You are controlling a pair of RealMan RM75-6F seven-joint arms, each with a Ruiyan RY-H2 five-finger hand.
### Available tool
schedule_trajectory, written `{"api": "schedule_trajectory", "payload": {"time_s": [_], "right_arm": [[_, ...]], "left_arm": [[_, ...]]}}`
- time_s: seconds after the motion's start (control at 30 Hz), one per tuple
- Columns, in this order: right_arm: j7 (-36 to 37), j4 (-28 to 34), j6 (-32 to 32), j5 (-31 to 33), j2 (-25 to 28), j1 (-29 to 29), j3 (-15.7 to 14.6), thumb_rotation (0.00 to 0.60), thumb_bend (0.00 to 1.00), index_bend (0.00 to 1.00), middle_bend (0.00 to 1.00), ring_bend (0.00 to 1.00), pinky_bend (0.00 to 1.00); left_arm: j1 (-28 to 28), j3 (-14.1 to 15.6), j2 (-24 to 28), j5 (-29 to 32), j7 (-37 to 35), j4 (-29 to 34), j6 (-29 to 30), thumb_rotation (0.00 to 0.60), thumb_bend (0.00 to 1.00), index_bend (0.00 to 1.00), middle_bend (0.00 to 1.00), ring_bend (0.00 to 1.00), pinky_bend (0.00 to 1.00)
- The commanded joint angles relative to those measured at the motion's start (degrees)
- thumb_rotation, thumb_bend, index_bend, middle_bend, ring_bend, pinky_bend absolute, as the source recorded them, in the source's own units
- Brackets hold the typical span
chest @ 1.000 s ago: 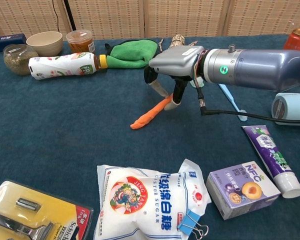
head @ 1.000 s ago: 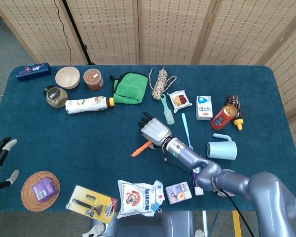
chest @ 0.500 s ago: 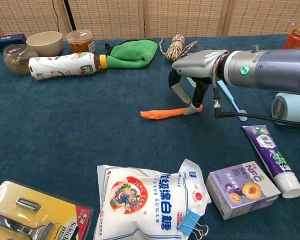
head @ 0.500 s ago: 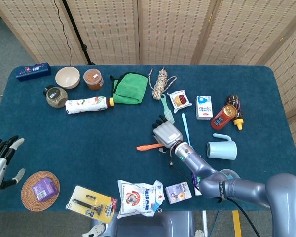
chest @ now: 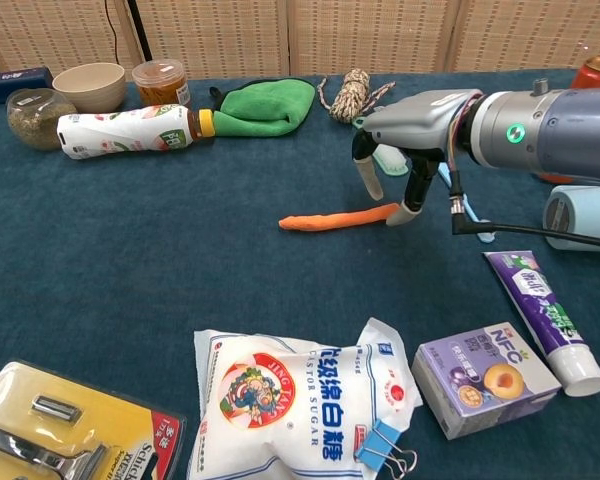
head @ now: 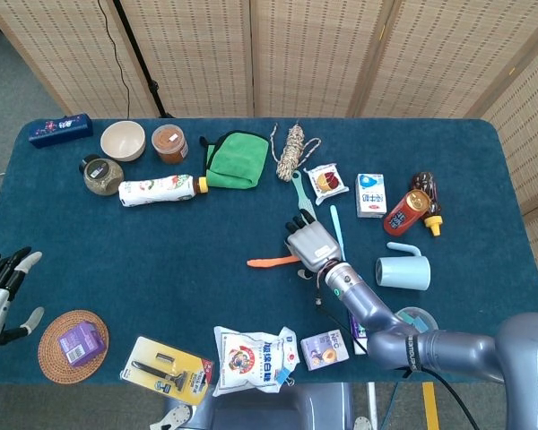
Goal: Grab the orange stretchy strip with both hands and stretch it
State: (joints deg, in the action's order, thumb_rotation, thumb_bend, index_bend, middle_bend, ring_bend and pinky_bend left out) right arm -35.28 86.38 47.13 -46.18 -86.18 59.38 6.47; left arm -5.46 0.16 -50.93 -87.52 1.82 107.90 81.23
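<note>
The orange stretchy strip [head: 271,262] [chest: 335,218] lies nearly level across the middle of the blue table, and its right end is lifted slightly. My right hand [head: 309,242] [chest: 410,130] hangs over that right end with its fingers pointing down. One fingertip [chest: 398,214] touches the strip's end but the fingers stand apart and don't pinch it. My left hand [head: 2,291] shows only in the head view, far off at the table's left edge. Its fingers are spread and it holds nothing.
A sugar bag [chest: 290,400], a small purple carton [chest: 485,385] and a toothpaste tube [chest: 540,320] lie in front. A blue mug [head: 403,271] and a toothbrush [head: 337,235] sit to the right of the hand. A green cloth [head: 238,159], a bottle [head: 161,190] and a rope [head: 293,148] lie behind.
My right hand has moved right, pulling the strip's end with it. The strip has swung from a diagonal to nearly level. My left hand has barely shifted.
</note>
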Motion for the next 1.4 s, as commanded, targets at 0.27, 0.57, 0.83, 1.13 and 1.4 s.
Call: {"api": "schedule_trajectory", "payload": {"time_s": [0.27, 0.57, 0.83, 1.13, 1.4], "right_arm": [[6.15, -3.41, 1.14, -6.13, -2.25, -1.97, 0.21, 0.600, 0.22, 0.51, 0.17, 0.09, 0.00], [10.45, -9.26, 0.91, -9.91, -5.42, -3.20, 0.48, 0.600, 0.24, 0.54, 0.19, 0.10, 0.00], [12.27, -12.72, 0.02, -11.58, -6.59, -3.65, 0.93, 0.600, 0.24, 0.51, 0.19, 0.10, 0.00], [13.78, -13.80, -0.54, -13.13, -6.97, -4.29, 1.10, 0.600, 0.33, 0.49, 0.19, 0.10, 0.00], [14.39, -15.10, -0.67, -14.34, -7.70, -4.73, 1.31, 0.600, 0.34, 0.49, 0.19, 0.10, 0.00]], "left_arm": [[0.24, 0.19, 0.36, -0.30, -0.13, 0.16, 0.50, 0.600, 0.31, 0.07, 0.07, 0.10, 0.04], [0.48, 0.32, 0.69, -0.05, 0.03, 0.25, 0.69, 0.600, 0.31, 0.07, 0.07, 0.10, 0.04], [0.57, 0.32, 0.95, 0.14, 0.39, 0.61, 0.81, 0.600, 0.31, 0.07, 0.07, 0.10, 0.04], [0.51, 0.31, 1.16, 0.06, 0.83, 1.00, 0.79, 0.600, 0.31, 0.07, 0.07, 0.10, 0.04], [0.76, 0.42, 1.55, 0.15, 0.91, 1.26, 1.02, 0.600, 0.31, 0.07, 0.07, 0.09, 0.04]]}}
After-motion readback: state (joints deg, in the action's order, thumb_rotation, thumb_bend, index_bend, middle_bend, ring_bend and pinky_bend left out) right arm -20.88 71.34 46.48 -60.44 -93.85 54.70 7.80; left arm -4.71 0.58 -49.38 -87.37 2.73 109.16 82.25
